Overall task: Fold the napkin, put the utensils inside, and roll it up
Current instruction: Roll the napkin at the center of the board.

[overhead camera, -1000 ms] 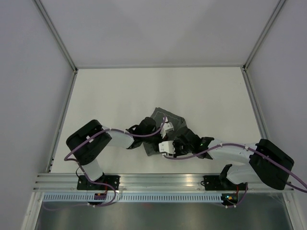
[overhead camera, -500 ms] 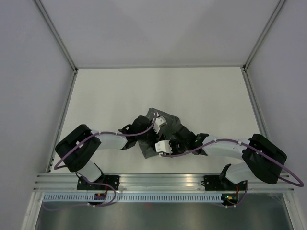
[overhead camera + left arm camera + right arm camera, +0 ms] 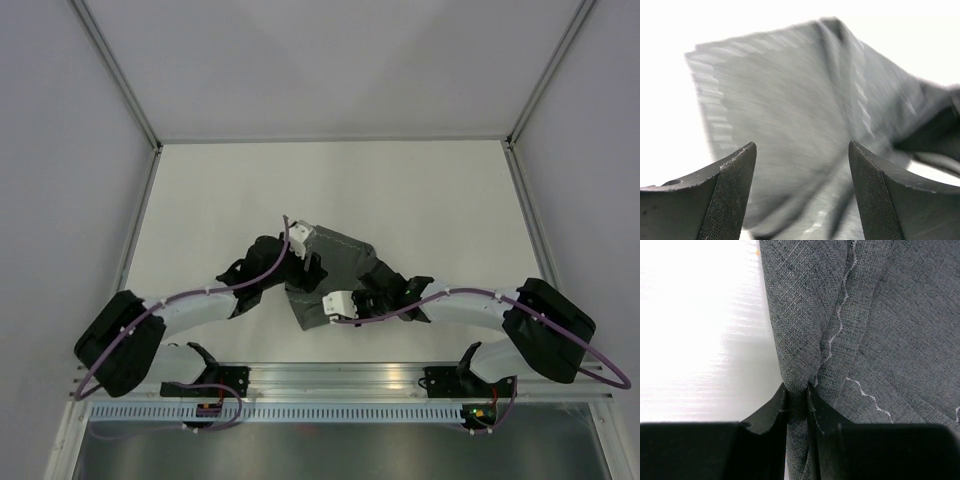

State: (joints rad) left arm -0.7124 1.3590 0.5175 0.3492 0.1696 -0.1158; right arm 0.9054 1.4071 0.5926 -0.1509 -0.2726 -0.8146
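Observation:
The dark grey napkin point(image 3: 345, 258) lies bunched in folds on the white table, near the middle front. My left gripper point(image 3: 308, 263) hovers at its left edge, open, with nothing between the fingers; in the left wrist view the napkin point(image 3: 790, 90) spreads blurred beyond the left gripper point(image 3: 800, 150). My right gripper point(image 3: 340, 305) sits at the napkin's near edge. In the right wrist view the right gripper point(image 3: 797, 395) is shut on a rolled fold of the napkin point(image 3: 900, 315), whose pale wavy stitching shows. No utensils are visible.
The white tabletop point(image 3: 430, 200) is bordered by grey walls on three sides. An aluminium rail point(image 3: 330, 375) carrying both arm bases runs along the near edge.
My left gripper has opened, let go of the napkin and drawn back to the left, its arm stretching out low. My right gripper keeps its pinch and has shifted slightly left.

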